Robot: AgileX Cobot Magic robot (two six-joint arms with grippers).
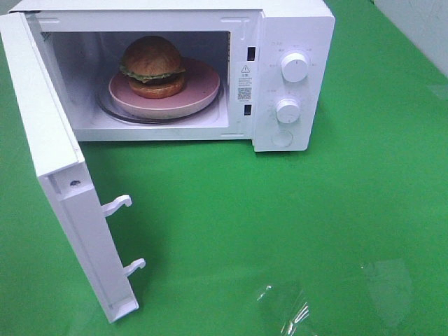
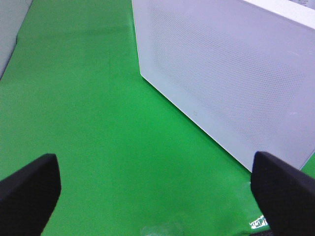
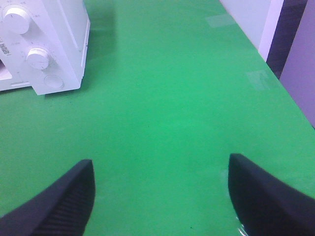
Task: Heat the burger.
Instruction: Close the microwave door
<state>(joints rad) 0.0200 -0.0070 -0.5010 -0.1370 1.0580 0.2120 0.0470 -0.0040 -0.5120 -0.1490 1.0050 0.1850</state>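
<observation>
Burger [image 1: 152, 66] sits on pink plate [image 1: 203, 91] inside microwave [image 1: 294, 28], door [image 1: 42, 140] open at near left; left gripper [image 2: 156, 189] and right gripper [image 3: 162, 191] both spread, empty; next: push door shut, then turn lower knob [image 1: 288, 110], probably the timer (labels unreadable).

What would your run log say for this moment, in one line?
burger: on pink plate inside microwave | door: open | left claw: open, empty | right claw: open, empty
</observation>
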